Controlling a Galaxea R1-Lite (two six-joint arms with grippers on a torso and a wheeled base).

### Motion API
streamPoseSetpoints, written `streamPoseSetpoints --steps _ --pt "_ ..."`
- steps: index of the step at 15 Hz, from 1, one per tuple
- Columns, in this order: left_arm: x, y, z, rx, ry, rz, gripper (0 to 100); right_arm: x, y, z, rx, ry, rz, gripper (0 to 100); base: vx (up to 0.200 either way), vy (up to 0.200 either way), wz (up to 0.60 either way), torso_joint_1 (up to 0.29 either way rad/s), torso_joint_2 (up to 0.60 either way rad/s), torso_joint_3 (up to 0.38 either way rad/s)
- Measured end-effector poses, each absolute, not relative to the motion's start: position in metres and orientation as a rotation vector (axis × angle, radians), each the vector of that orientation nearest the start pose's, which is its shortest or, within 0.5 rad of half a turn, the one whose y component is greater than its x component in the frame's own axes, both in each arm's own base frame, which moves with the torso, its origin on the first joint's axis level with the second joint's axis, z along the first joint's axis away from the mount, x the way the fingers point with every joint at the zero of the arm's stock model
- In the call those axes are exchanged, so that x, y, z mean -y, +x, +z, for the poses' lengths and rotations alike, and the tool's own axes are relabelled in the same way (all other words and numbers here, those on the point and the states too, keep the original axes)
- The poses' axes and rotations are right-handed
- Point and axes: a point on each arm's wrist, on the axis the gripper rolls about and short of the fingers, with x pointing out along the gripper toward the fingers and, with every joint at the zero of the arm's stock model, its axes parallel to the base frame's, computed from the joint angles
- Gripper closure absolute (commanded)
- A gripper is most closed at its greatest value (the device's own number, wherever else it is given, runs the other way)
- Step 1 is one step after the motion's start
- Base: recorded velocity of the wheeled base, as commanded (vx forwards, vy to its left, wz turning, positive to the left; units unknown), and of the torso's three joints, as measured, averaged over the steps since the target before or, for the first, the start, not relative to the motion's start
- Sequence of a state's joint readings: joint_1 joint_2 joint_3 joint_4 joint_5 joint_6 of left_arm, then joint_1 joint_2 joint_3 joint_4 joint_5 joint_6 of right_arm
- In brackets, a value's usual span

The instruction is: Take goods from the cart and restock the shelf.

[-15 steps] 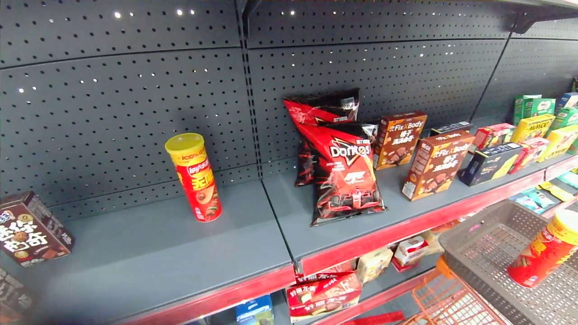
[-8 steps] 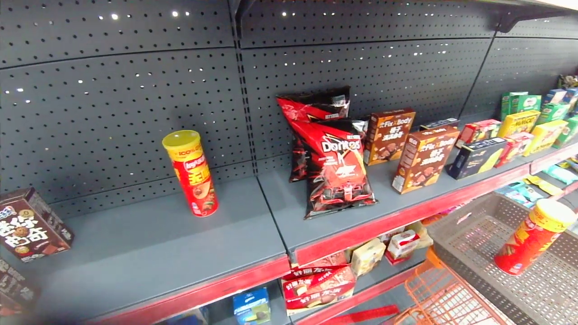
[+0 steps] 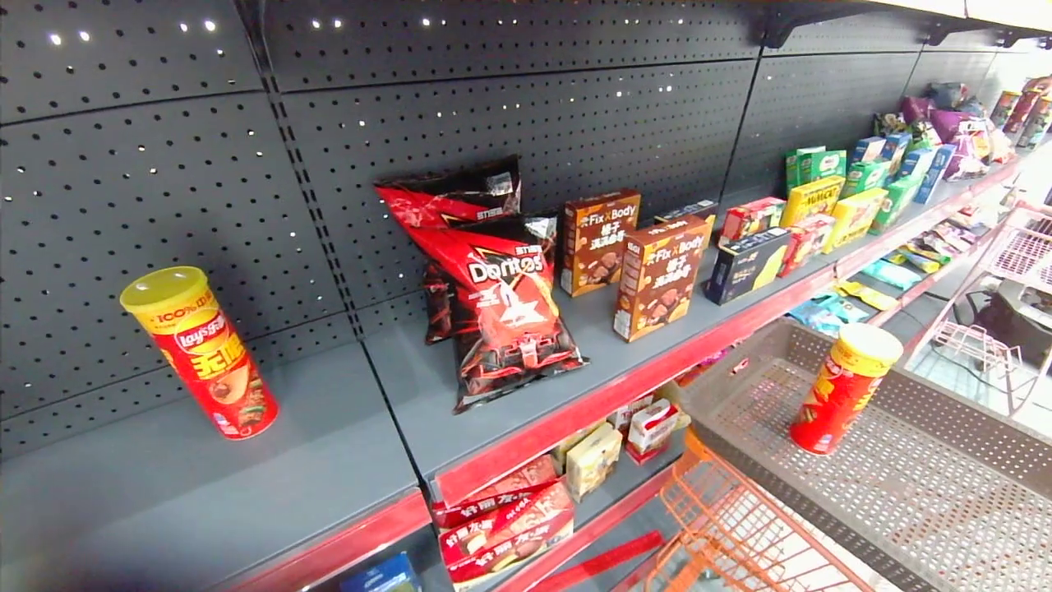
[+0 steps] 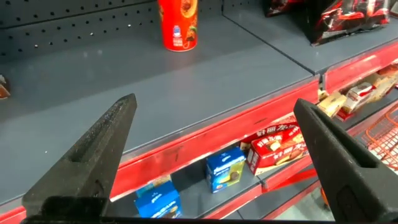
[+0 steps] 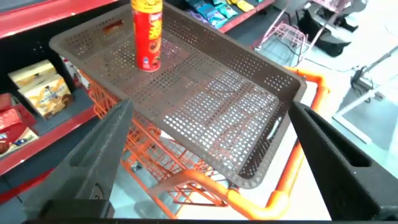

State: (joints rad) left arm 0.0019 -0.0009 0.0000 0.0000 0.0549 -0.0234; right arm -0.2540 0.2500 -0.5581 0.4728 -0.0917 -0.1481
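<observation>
A red chip can with a yellow lid [image 3: 843, 386] stands upright in the grey perforated cart basket [image 3: 920, 485] at the right. In the right wrist view the same can [image 5: 147, 34] stands near the basket's [image 5: 261, 81] far end, and my right gripper [image 5: 210, 106] hangs open above the basket, empty, well short of the can. A matching can [image 3: 200, 352] stands on the grey shelf [image 3: 246, 477] at the left. My left gripper [image 4: 214, 102] is open and empty in front of the shelf edge [image 4: 205, 134], with that can [image 4: 178, 23] beyond it.
Two red chip bags [image 3: 493, 288] lean on the pegboard mid-shelf, then brown boxes [image 3: 657, 275] and several coloured boxes [image 3: 822, 205] further right. The lower shelf holds red packs [image 3: 501, 526] and small boxes. An orange cart frame [image 3: 723, 526] carries the basket. A pink cart [image 3: 1011, 271] stands far right.
The whole head picture has shifted left, so the camera has turned right; more of the basket and the far shelf shows. The goods themselves have not moved.
</observation>
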Motion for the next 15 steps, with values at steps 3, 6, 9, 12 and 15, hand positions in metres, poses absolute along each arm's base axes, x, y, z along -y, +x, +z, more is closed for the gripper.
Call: streamPoseSetpoints --steps 3,6,9,12,15 --pt "-0.0012 -0.0229 0.0755 0.002 -0.023 0.057 0 -0.0095 -0.0453 0.1828 -0.188 -0.134 -0.330 0 0.000 0.000 0.00 0.000 0.00 0.000" --pt "-0.0011 -0.0229 0.0755 0.002 -0.024 0.057 0 -0.0095 -0.0455 0.1831 -0.187 -0.133 -0.330 0 0.000 0.000 0.00 0.000 0.00 0.000" --pt "-0.0011 -0.0229 0.0755 0.001 -0.023 0.056 0 -0.0095 -0.0454 0.1829 -0.188 -0.134 -0.331 0 0.000 0.000 -0.40 0.002 0.00 0.005" --pt "-0.0012 -0.0229 0.0755 0.002 -0.023 0.055 0 -0.0095 -0.0454 0.1827 -0.189 -0.134 -0.332 0 0.000 0.000 -0.20 0.002 0.00 0.001" --pt "-0.0011 -0.0229 0.0755 0.001 -0.023 0.057 0 -0.0094 -0.0453 0.1827 -0.189 -0.134 -0.332 0 0.000 0.000 0.00 0.000 0.00 0.000"
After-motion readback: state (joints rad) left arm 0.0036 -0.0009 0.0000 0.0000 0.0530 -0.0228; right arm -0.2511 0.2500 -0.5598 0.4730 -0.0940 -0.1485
